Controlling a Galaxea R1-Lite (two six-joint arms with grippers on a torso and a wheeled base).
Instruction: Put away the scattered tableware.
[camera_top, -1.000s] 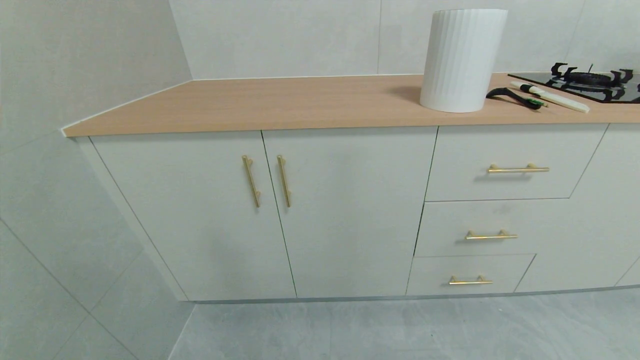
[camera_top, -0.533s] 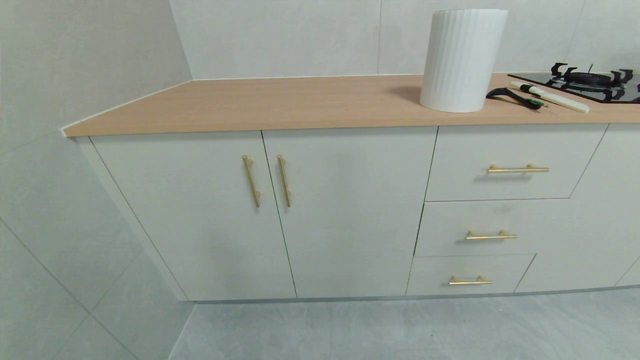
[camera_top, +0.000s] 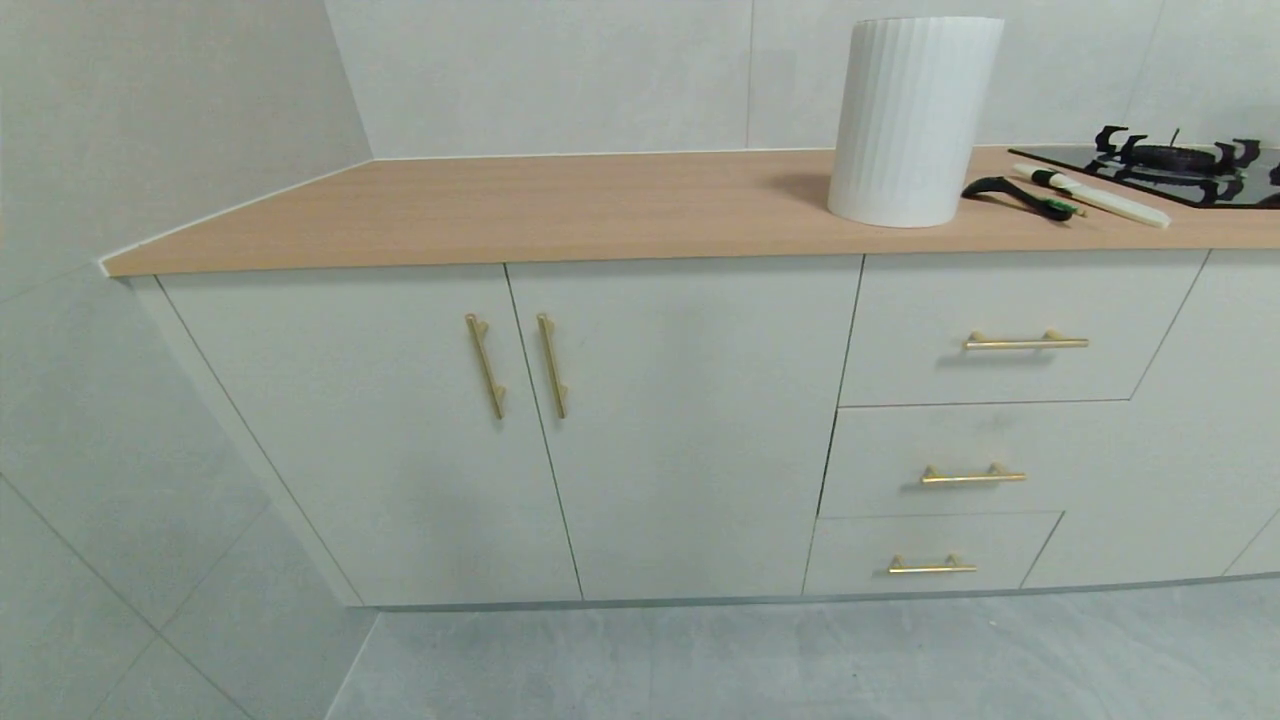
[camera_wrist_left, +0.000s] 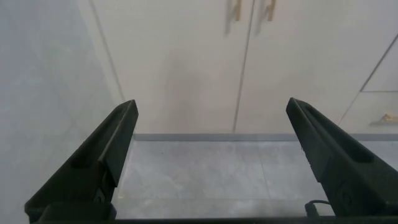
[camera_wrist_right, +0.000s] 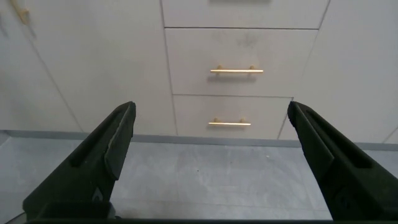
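utensils (camera_top: 1030, 198) on countertop (camera_top: 500, 210) beside white canister (camera_top: 910, 120) | left jaws, right jaws spread empty, well below utensils

Utensils (camera_top: 1060, 195) on counter (camera_top: 500, 210), right of canister (camera_top: 912, 120)

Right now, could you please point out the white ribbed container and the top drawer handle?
white ribbed container (camera_top: 912, 120): head view, ribbed side wall.
top drawer handle (camera_top: 1026, 343): head view, middle of bar.
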